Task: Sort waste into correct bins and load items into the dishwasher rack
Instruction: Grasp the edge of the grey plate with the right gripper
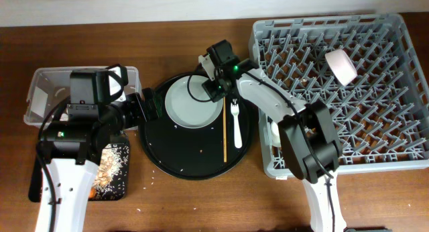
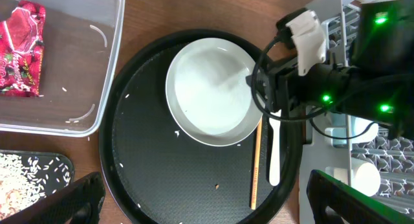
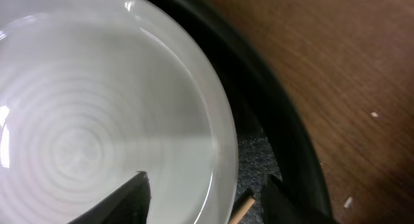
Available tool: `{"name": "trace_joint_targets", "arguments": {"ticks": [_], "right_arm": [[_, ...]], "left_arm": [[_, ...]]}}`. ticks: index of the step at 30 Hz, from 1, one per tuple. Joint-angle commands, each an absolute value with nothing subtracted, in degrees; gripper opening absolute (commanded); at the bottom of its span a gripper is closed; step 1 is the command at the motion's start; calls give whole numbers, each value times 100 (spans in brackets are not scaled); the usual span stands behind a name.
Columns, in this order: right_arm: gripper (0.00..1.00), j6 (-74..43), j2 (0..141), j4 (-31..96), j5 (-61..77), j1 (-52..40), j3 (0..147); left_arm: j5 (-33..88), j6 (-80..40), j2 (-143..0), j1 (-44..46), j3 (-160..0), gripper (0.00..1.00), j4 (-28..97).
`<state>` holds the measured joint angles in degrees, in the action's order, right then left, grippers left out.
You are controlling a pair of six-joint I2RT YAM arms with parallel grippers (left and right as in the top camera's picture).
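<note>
The pale round plate (image 1: 191,104) lies in the large round black tray (image 1: 174,161), with the white fork (image 1: 236,119) and the thin wooden stick (image 1: 224,135) to its right. My right gripper (image 1: 216,90) is open astride the plate's right rim (image 3: 217,140), one finger over the plate and one outside it above the black tray; the midpoint is (image 3: 207,185). The stick's tip (image 3: 242,208) shows between the fingers. My left gripper (image 1: 149,106) is open and empty, above the black tray's left edge (image 2: 207,208). The red wrapper (image 2: 22,49) lies in the clear tub (image 2: 110,88).
The grey dishwasher rack (image 1: 395,155) fills the right side and holds a cream cup (image 1: 340,66). More cups show at its near edge (image 2: 362,179). The shallow black tray (image 1: 114,168) with rice scraps (image 2: 32,175) sits below the clear tub (image 1: 37,78).
</note>
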<state>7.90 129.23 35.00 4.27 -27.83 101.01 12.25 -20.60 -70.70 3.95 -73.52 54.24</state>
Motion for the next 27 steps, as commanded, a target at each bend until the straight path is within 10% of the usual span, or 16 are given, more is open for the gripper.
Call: {"name": "trace_joint_targets", "arguments": {"ticks": [1,11,15,16,27], "right_arm": [[52,803,13200,3459,429,-2777,10079],[34,803,13284,3356,578,-2779,10079],[45,803,13288,3356,580,-2779,10079],[30,803,13288,3358,600,-2781,10079],[4,803,13052,3424,602,-2779,10256]], "left_arm": [[1269,-2010,-7015,362,-7441,99,5417],[1269,-2010,-7015,362,-7441,99,5417],[1269,-2010,-7015,362,-7441,99,5417],[1269,-2010,-7015,362,-7441,99,5417],[1269,-2010,-7015,362,-7441,99,5417]]}}
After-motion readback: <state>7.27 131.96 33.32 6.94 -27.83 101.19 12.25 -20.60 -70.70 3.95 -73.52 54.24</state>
